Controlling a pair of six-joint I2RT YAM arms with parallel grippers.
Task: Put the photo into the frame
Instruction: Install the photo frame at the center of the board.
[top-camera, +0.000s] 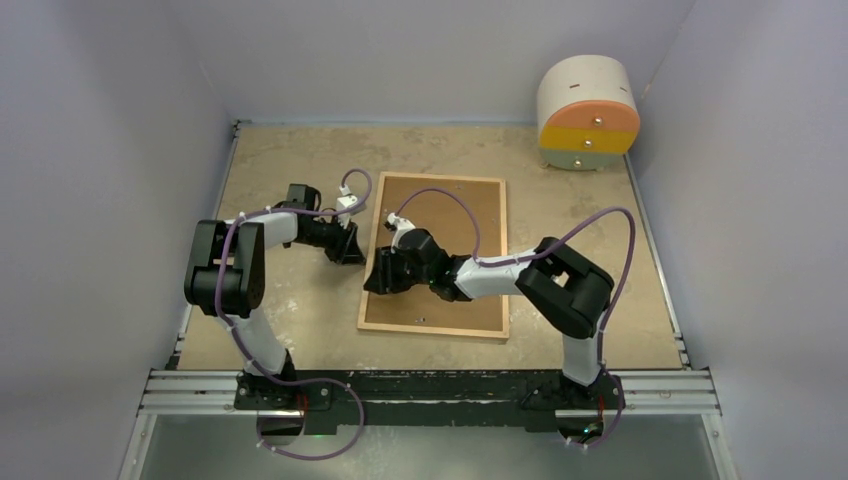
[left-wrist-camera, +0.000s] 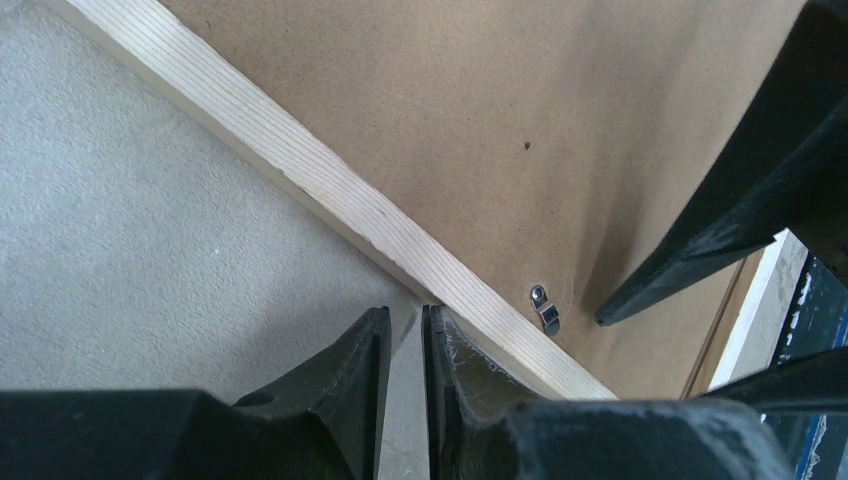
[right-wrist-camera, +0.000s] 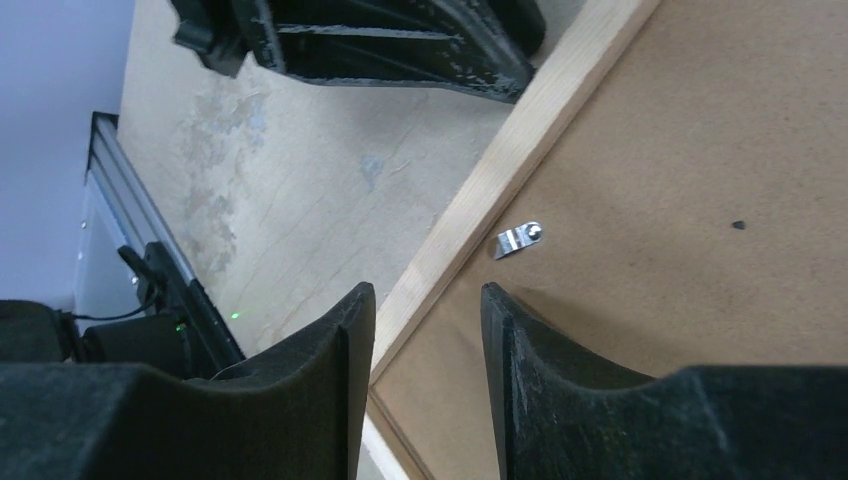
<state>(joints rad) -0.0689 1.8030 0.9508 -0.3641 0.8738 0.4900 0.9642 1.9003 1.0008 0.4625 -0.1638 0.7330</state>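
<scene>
Frame (top-camera: 431, 328) is lying face-down on the surface (top-camera: 300, 310), backing panel (top-camera: 440, 306) upward — right jaws are standing part-open over its left moulding, left jaws are resting almost closed, empty.

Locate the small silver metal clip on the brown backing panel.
Both wrist views show the silver metal clip on the brown fibreboard backing panel, just inside the left rail of the light wooden frame, between the left gripper and the right gripper.
</scene>
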